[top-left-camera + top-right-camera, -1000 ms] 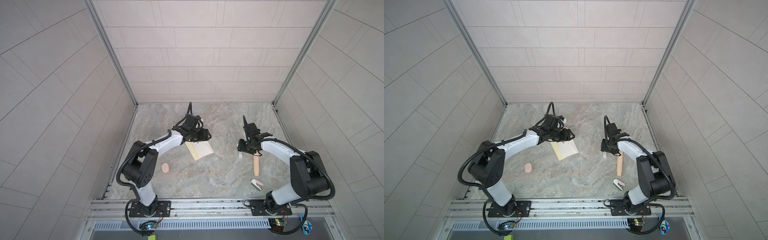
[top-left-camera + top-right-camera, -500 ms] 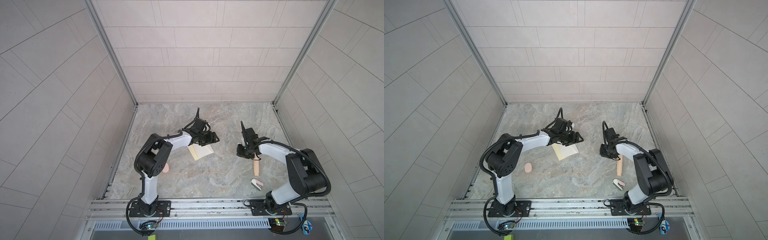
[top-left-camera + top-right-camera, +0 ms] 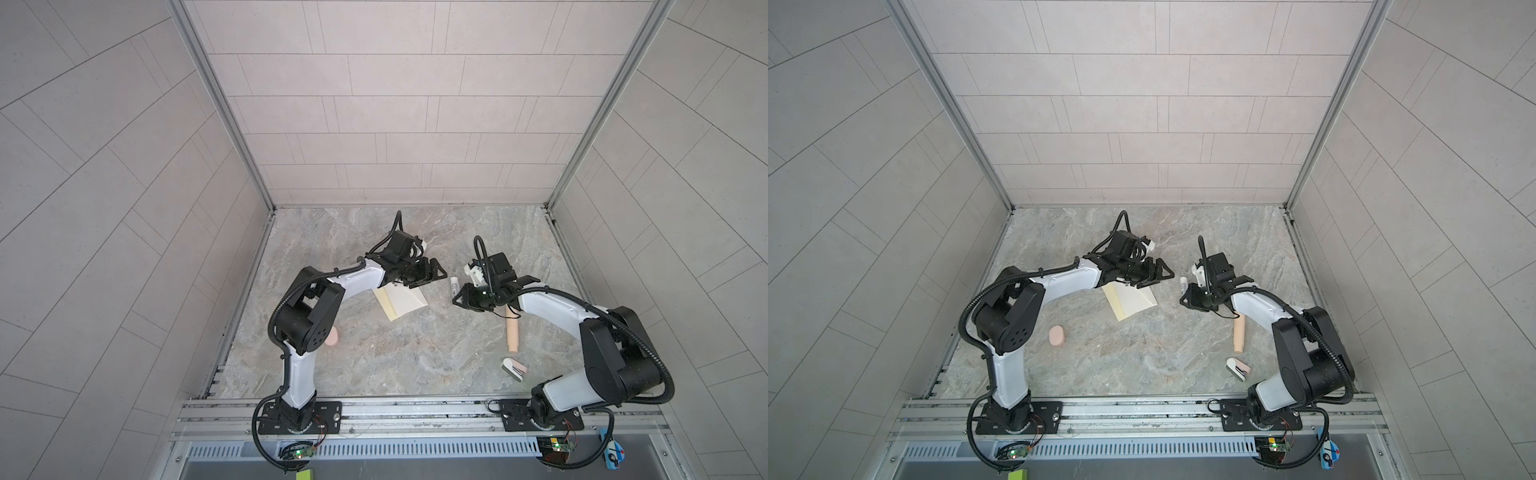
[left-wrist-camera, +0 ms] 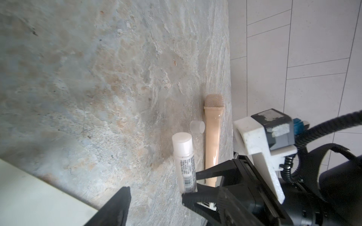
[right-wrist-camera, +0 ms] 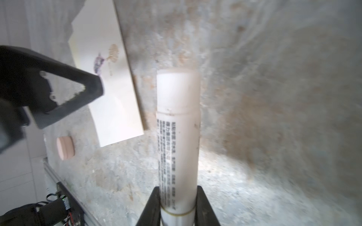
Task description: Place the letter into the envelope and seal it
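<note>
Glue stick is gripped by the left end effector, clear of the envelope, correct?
Not quite. The right end effector grips the glue stick, clear of the envelope. The right wrist view shows it.

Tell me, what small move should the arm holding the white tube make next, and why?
Probably carry the glue stick across to the envelope. The right gripper is shut on it, but it sits over bare table, apart from the envelope.
</note>
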